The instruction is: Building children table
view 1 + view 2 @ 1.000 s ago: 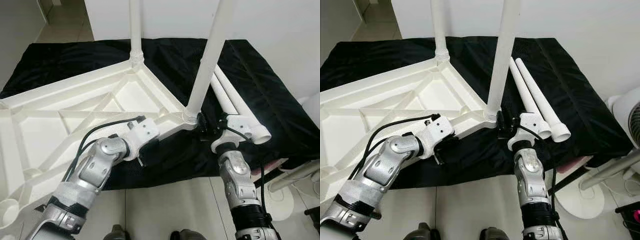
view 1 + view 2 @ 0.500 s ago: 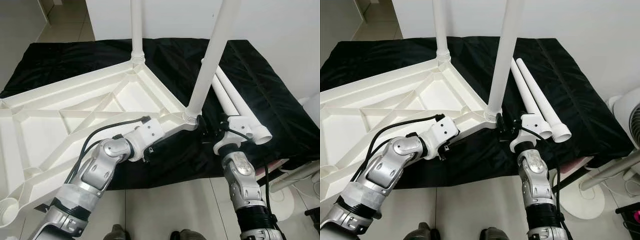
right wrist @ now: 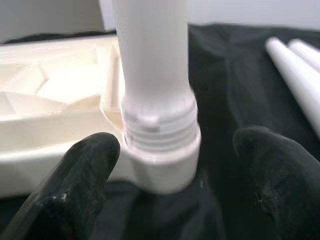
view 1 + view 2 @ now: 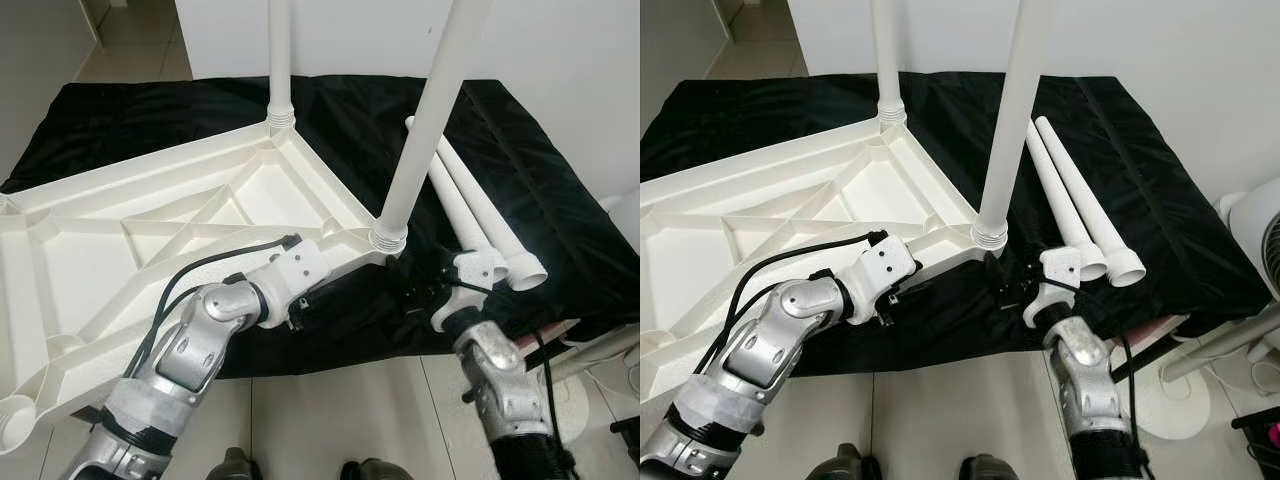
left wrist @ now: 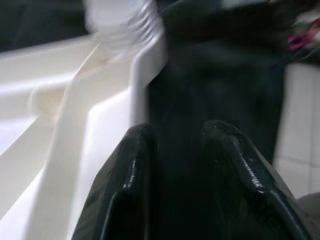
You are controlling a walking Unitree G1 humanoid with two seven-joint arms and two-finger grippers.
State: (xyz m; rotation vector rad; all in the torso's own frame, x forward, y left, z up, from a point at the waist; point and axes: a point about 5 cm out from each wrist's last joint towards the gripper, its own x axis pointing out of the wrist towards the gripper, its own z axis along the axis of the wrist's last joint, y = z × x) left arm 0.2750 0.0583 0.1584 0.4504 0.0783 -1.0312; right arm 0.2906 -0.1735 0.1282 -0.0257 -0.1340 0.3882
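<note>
A white plastic ribbed tabletop lies upside down on the black cloth; two white tubular legs stand upright in its corner sockets; two more white tube legs lie side by side just beside it.

Both eye views are evenly and brightly lit; the white tabletop is nearly washed out beside the black cloth, where detail is swallowed; the left wrist view is smeared by motion blur; the right wrist view is soft, its fingertips defocused.
</note>
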